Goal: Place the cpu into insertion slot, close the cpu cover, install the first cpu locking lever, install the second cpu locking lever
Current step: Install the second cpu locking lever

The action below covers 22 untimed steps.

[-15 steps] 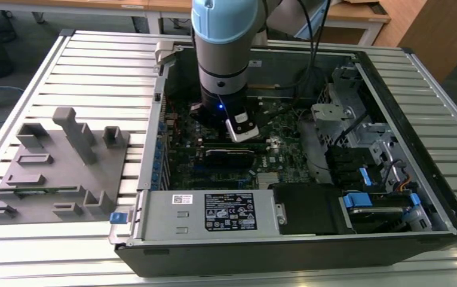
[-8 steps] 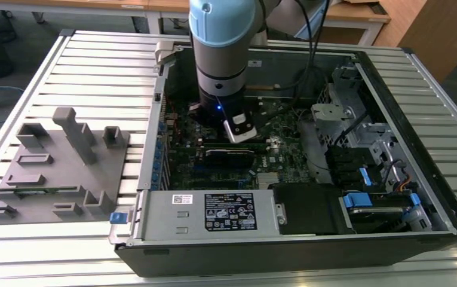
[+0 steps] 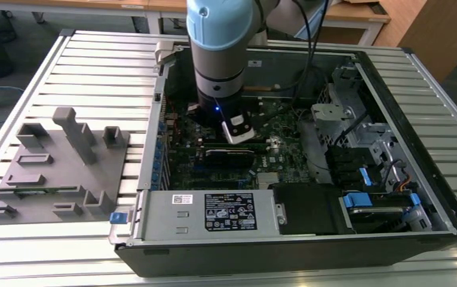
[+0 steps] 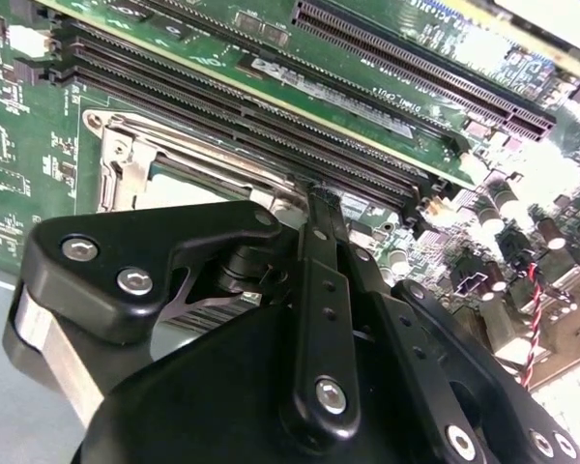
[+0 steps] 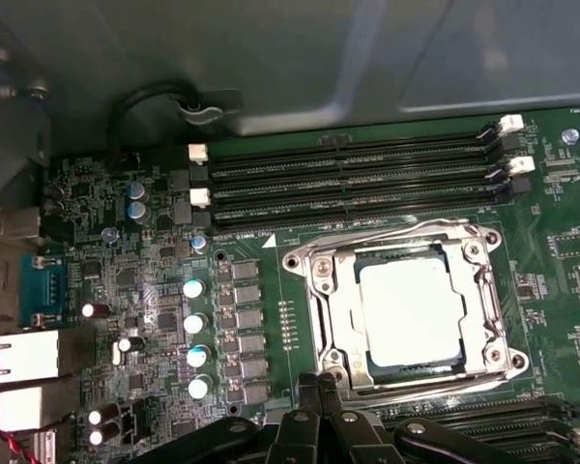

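One cpu (image 5: 409, 311) lies flat inside its cover (image 5: 321, 319), pincer (image 5: 316, 385) adjacent.

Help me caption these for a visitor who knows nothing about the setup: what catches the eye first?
The robot arm reaching down into the open computer case stands out in the exterior view. In the first wrist view, the pale square cpu sits in its socket, framed by the cpu cover, with the gripper just at the socket's edge.
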Motion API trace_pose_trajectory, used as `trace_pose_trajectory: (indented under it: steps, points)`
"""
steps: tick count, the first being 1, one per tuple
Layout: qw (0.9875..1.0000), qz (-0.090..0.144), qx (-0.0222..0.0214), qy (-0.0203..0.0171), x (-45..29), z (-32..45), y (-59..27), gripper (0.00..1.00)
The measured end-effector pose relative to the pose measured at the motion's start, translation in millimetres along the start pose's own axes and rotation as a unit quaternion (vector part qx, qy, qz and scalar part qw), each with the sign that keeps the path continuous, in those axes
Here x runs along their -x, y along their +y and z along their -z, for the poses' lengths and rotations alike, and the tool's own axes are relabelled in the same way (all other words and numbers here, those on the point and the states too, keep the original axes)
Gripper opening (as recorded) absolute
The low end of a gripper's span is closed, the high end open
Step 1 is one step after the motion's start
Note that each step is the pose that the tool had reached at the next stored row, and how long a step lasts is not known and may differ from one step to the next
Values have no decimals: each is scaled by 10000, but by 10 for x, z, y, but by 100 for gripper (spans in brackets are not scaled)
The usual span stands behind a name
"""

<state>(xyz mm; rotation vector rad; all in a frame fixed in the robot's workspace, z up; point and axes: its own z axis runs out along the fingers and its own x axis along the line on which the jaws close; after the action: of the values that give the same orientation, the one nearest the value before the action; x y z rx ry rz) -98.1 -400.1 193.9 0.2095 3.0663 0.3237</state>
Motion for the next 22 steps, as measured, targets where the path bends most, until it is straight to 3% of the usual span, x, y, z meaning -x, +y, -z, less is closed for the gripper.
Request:
trace_pose_trajectory:
  steps: [5,14,22]
  points:
    - [10000,-2,35,4,-23,-3,-9,11]
    - [10000,-3,46,5,-59,12,-18,11]
    - [10000,-4,44,5,-53,171,16,11]
